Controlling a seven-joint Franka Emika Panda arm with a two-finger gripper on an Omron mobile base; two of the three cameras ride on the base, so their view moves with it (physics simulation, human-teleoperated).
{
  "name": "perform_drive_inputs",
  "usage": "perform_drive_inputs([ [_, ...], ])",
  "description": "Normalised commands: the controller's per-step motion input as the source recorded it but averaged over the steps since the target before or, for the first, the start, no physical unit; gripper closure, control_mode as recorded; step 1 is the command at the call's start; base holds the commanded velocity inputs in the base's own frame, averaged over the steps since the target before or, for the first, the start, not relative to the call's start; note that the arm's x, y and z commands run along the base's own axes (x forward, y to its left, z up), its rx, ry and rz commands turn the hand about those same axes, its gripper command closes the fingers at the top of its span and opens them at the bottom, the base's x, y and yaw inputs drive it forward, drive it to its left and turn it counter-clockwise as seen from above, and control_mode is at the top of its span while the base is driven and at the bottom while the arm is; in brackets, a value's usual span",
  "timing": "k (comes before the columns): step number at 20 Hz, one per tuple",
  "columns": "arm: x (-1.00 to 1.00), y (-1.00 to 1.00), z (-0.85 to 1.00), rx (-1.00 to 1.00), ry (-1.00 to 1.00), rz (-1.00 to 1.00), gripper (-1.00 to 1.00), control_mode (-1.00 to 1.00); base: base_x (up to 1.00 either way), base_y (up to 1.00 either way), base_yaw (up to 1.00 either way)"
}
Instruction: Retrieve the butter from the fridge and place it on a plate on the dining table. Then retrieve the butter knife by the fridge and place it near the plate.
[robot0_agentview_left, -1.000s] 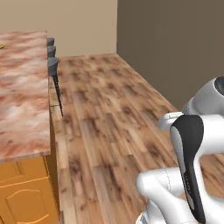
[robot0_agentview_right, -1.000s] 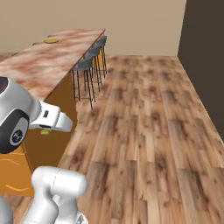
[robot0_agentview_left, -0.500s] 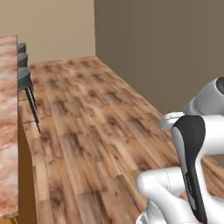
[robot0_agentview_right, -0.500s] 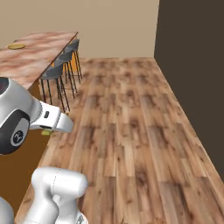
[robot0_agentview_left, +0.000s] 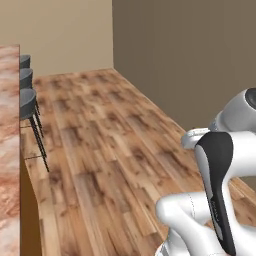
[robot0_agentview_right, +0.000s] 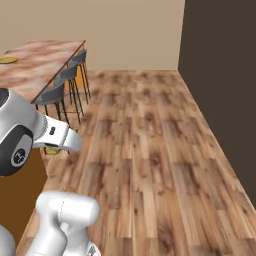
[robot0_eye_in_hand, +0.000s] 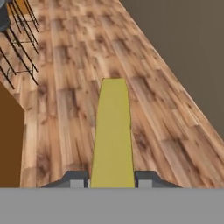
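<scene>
The gripper (robot0_eye_in_hand: 112, 180) is clamping the butter (robot0_eye_in_hand: 113, 135) between its 2 fingertips (robot0_eye_in_hand: 75, 179) in the hand view, the pale-yellow stick pointing out ahead over the wooden floor (robot0_eye_in_hand: 78, 57). Beyond it, grey stools (robot0_agentview_right: 52, 95) are lining up along the dining table (robot0_agentview_right: 47, 62), whose marbled top is running along the left side of the right base view. Far back on that table, the plate (robot0_agentview_right: 7, 59) is sitting at the picture's edge.
</scene>
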Motion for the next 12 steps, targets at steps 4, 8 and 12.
perform_drive_inputs([
  [4, 0.0, 0.0, 0.0, 0.0, 0.0, 0.0, 1.0, 1.0, 1.0, -0.03, 0.0],
  [8, 0.0, 0.0, 0.0, 0.0, 0.0, 0.0, 1.0, 1.0, 1.0, -0.06, 0.0],
  [12, 0.0, 0.0, 0.0, 0.0, 0.0, 0.0, 1.0, 1.0, 1.0, -0.12, 0.0],
])
